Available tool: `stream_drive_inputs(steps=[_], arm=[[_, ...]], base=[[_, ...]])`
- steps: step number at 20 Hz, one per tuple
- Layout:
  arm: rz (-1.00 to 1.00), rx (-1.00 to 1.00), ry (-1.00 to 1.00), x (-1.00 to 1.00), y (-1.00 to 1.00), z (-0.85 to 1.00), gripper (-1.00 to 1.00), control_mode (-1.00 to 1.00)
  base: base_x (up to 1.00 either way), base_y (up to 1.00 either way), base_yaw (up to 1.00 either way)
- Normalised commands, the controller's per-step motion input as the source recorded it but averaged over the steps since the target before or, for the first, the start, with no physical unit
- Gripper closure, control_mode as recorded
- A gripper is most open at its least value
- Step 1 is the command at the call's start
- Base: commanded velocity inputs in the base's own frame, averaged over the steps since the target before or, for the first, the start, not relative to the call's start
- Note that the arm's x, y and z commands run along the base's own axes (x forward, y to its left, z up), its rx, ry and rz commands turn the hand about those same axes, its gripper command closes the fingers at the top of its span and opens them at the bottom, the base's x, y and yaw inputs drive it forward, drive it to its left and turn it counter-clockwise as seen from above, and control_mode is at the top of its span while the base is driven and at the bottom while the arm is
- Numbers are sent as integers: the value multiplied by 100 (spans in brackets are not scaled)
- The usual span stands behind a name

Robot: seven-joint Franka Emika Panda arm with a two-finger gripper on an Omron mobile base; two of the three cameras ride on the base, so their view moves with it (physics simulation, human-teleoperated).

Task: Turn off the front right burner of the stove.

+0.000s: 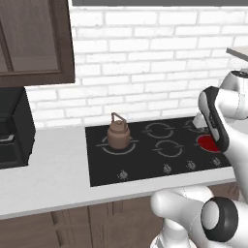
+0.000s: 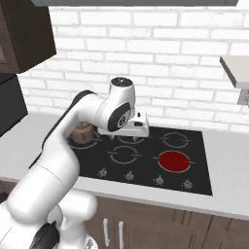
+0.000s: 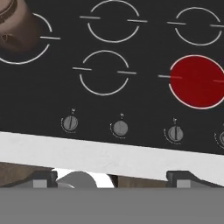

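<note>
The stove (image 2: 202, 168) is a black glass cooktop set in the white counter. Its front right burner (image 3: 197, 82) glows bright red, as it also does in the right base view (image 2: 173, 161) and, partly behind my arm, in the left base view (image 1: 207, 143). A row of small grey knobs runs along the front edge; one knob (image 3: 175, 133) sits just below and left of the red disc. My gripper (image 3: 113, 178) hovers above the stove's front edge, open, its fingertips (image 3: 43, 178) far apart with nothing between them. The white hand (image 2: 137, 126) hangs over the middle burners.
A brown kettle (image 1: 118, 131) stands on the left burner. A boxy black appliance (image 1: 12, 128) sits on the counter (image 1: 53, 169) at the far left under a dark cabinet (image 1: 34, 43). White brick wall behind; a shelf (image 2: 236, 70) juts out at the right.
</note>
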Motion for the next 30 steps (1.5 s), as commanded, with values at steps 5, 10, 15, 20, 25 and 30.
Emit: stream_drive_inputs(steps=[5,10,15,20,25,30], arm=[[20,0,0,-1,-88,-31,-100,-100],[20,-2,0,0,-94,-38,-100,-100],[22,-5,0,0,-98,-52,-100,-100],[19,-11,7,21,-72,-64,-100,-100],[4,-10,18,54,-53,-56,-100,-100],[0,-5,19,35,-17,-28,-100,-100]], base=[[0,0,0],[0,0,0],[0,0,0],[0,0,0],[0,0,0],[0,0,0]])
